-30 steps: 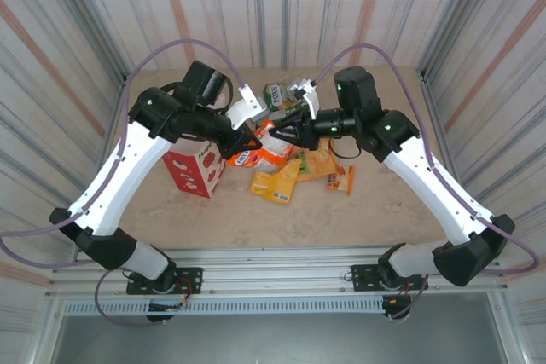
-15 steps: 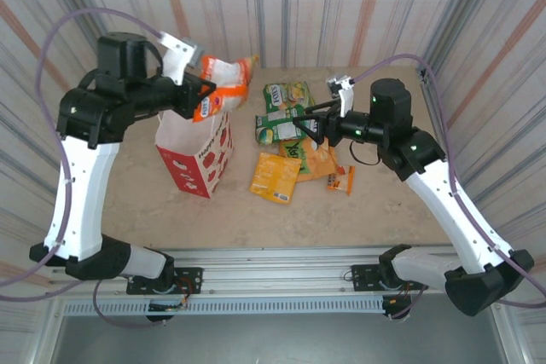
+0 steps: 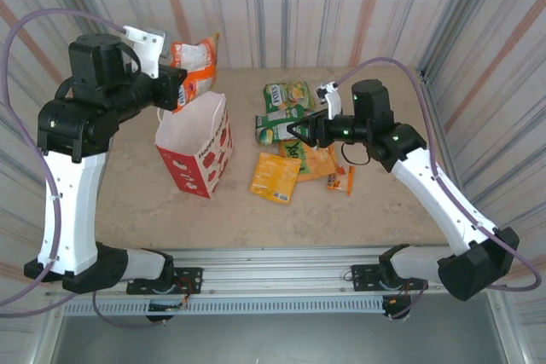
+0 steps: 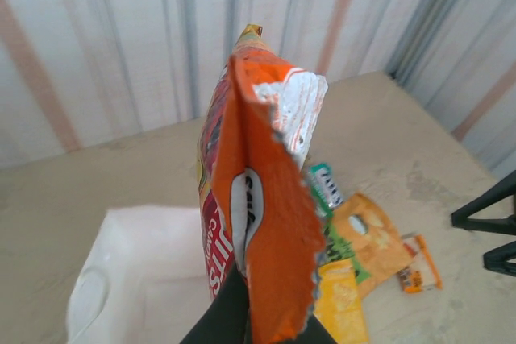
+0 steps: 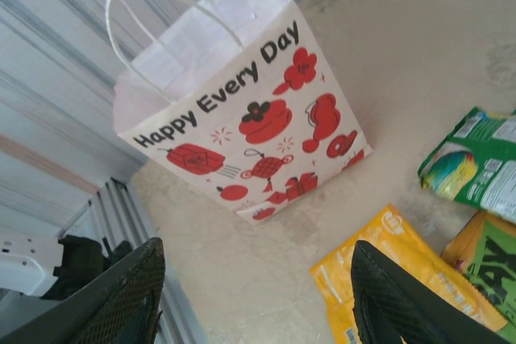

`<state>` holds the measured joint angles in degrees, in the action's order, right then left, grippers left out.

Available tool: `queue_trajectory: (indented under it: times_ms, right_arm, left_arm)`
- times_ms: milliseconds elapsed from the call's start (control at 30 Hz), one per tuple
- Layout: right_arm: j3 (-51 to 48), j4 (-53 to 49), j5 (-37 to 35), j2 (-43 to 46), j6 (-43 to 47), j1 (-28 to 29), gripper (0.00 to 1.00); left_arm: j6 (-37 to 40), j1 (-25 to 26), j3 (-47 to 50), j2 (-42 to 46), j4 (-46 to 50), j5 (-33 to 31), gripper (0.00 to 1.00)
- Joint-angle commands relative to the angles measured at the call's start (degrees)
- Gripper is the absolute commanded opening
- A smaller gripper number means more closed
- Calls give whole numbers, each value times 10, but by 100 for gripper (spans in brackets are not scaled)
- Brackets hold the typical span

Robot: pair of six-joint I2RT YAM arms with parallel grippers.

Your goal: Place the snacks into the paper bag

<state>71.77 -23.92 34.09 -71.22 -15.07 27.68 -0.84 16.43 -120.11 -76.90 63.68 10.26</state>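
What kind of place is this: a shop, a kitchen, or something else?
Probably a robot test booth: striped panel walls close in a beige table, two arms are bolted to a metal rail at its near edge, and the snack packets and paper bag look like props.

We see the paper bag [image 3: 198, 155] standing on the tabletop [image 3: 375, 210], loose snacks [image 3: 275, 176] lying to its right and one packet [image 3: 194, 66] hanging above it.
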Motion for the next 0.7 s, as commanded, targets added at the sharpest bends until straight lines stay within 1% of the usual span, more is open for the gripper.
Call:
queue_trajectory:
  times_ms: [0,100,233,300,467,500,533,600,667]
  right_arm:
    - [1,-34,1,-10,-12,7,62]
    - [1,-48,-4,-18,-9,12,61]
    - [1,-68,-6,-30,-9,16,61]
    - [3,-78,-8,-33,-9,17,60]
    - [0,-89,-18,-36,-11,18,60]
    - [0,-90,-22,-38,-13,18,60]
    - [-1,-92,-27,-38,-14,19,60]
    - [1,-96,-34,-40,-20,19,60]
    - [1,-100,-38,-42,-25,19,61]
  left_arm:
    - [10,-5,1,13,64,-68,0]
    - [9,-5,9,3,119,-76,0]
    - [5,-5,28,-13,173,-72,0]
    - [4,-5,38,-22,190,-71,0]
    - [5,-5,60,-32,192,-66,5]
    - [5,-5,62,-34,189,-65,7]
    - [5,-5,62,-36,188,-65,11]
    - [5,-5,57,-42,184,-64,25]
    - [6,-5,44,-47,184,-56,29]
